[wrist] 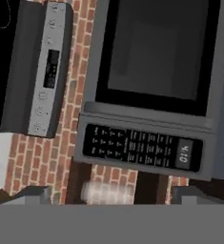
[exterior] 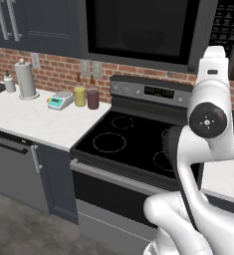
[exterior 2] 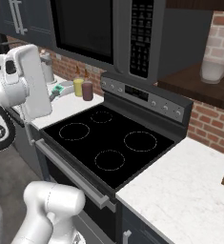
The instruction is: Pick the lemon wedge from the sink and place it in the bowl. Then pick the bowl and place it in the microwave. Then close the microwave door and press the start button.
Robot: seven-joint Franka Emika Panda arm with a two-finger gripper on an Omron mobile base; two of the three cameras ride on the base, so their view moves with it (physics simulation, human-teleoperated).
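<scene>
Item: microwave (exterior 2: 108,35), mounted above the stove (exterior 2: 108,143); door (exterior: 138,30) shut, its dark window at twelve o'clock in our hand view. Keypad (wrist: 141,147) at six o'clock, near above our gripper (wrist: 106,193), jaws spread wide, holding nothing. We judge the buttons stiff and shallow; press squarely with one fingertip.

Nothing stands between the claw and the shut microwave door (wrist: 156,52); the keypad (wrist: 142,147) seems reachable.
</scene>
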